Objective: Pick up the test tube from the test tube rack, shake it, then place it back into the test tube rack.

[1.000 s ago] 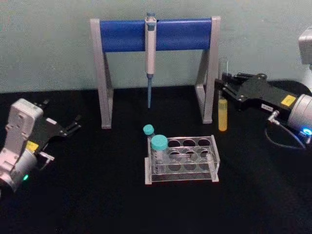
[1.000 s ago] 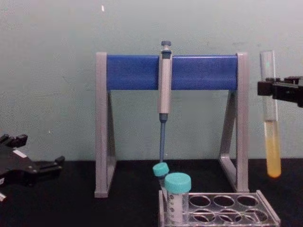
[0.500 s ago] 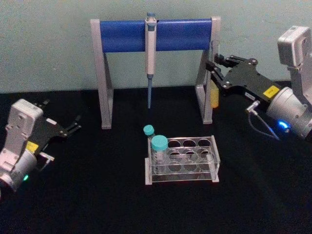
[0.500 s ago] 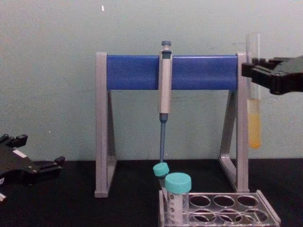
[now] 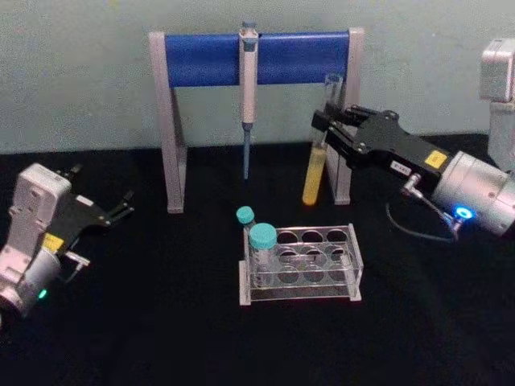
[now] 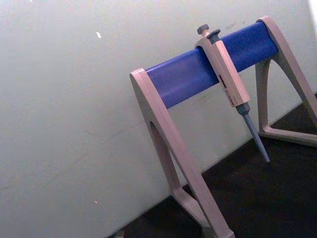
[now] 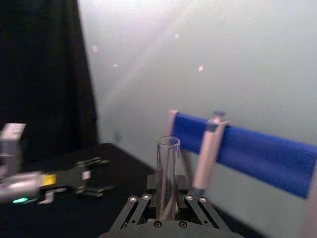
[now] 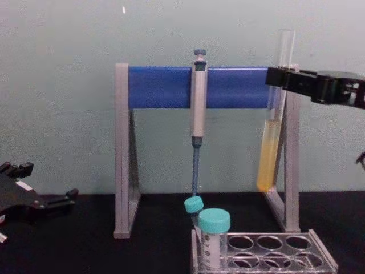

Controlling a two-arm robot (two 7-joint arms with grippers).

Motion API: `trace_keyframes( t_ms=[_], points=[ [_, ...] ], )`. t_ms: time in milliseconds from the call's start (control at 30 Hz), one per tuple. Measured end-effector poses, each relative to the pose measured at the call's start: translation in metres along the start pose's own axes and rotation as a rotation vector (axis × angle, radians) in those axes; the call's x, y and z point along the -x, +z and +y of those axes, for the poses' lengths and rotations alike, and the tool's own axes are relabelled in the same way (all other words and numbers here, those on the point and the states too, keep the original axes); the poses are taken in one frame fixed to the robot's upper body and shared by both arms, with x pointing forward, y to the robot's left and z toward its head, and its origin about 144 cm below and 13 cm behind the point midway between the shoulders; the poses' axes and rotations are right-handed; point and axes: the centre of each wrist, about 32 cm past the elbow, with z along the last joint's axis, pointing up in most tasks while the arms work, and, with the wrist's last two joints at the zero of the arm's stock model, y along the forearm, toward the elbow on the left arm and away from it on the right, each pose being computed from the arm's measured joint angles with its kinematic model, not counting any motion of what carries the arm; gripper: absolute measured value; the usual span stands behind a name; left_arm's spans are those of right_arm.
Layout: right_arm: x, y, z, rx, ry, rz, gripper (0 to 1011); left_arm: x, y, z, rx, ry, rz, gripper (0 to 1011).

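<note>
The test tube [image 5: 319,153], long, clear and capless with yellow liquid in its lower part, hangs in the air, slightly tilted, in front of the pipette stand's right leg. My right gripper [image 5: 326,129] is shut on its upper half. In the chest view the test tube [image 8: 272,125] slants from the right gripper [image 8: 276,77] down toward the left. The right wrist view looks along the test tube [image 7: 168,173] between the right gripper [image 7: 167,201] fingers. The clear test tube rack [image 5: 322,277] stands below on the black table, with the rack [image 8: 285,254] low in the chest view. My left gripper [image 5: 109,211] rests open at the far left.
Two teal-capped tubes [image 5: 262,238] stand at the rack's left end. The grey-and-blue pipette stand [image 5: 209,58] with a hanging pipette [image 5: 249,88] stands behind the rack against the pale wall. The left wrist view shows the pipette stand [image 6: 198,69].
The right gripper has carried the test tube leftward, from right of the stand to in front of its right leg, rising and tilting it. The left arm has not moved.
</note>
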Motion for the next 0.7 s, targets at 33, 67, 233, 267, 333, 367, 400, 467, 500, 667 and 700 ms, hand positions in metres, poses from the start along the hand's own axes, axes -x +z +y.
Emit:
trace_keyframes(
  t_ms=[33, 67, 233, 267, 333, 367, 400, 467, 500, 667, 700],
  points=[
    [-0.003, 0.001, -0.003, 0.012, 0.03, 0.025, 233, 0.0, 0.0, 0.0, 0.0, 0.0, 0.0, 1001],
    [-0.003, 0.001, -0.003, 0.012, 0.03, 0.025, 233, 0.0, 0.0, 0.0, 0.0, 0.0, 0.0, 1001],
    [-0.013, 0.007, -0.017, 0.062, 0.088, 0.05, 233, 0.0, 0.0, 0.0, 0.0, 0.0, 0.0, 1002],
    [-0.014, 0.009, -0.021, 0.076, 0.088, 0.041, 233, 0.0, 0.0, 0.0, 0.0, 0.0, 0.0, 1002],
    [-0.016, 0.013, -0.028, 0.105, 0.077, 0.015, 233, 0.0, 0.0, 0.0, 0.0, 0.0, 0.0, 1001],
    [-0.016, 0.014, -0.03, 0.118, 0.067, -0.001, 233, 0.0, 0.0, 0.0, 0.0, 0.0, 0.0, 1001],
    [-0.016, 0.015, -0.032, 0.127, 0.06, -0.011, 233, 0.0, 0.0, 0.0, 0.0, 0.0, 0.0, 1001],
    [-0.016, 0.019, -0.037, 0.153, 0.028, -0.056, 233, 0.0, 0.0, 0.0, 0.0, 0.0, 0.0, 1001],
    [-0.016, 0.02, -0.038, 0.16, 0.018, -0.071, 233, 0.0, 0.0, 0.0, 0.0, 0.0, 0.0, 1001],
    [-0.013, 0.021, -0.039, 0.171, -0.076, -0.179, 233, 0.0, 0.0, 0.0, 0.0, 0.0, 0.0, 1001],
    [-0.011, 0.02, -0.037, 0.161, -0.104, -0.205, 233, 0.0, 0.0, 0.0, 0.0, 0.0, 0.0, 1001]
  ],
)
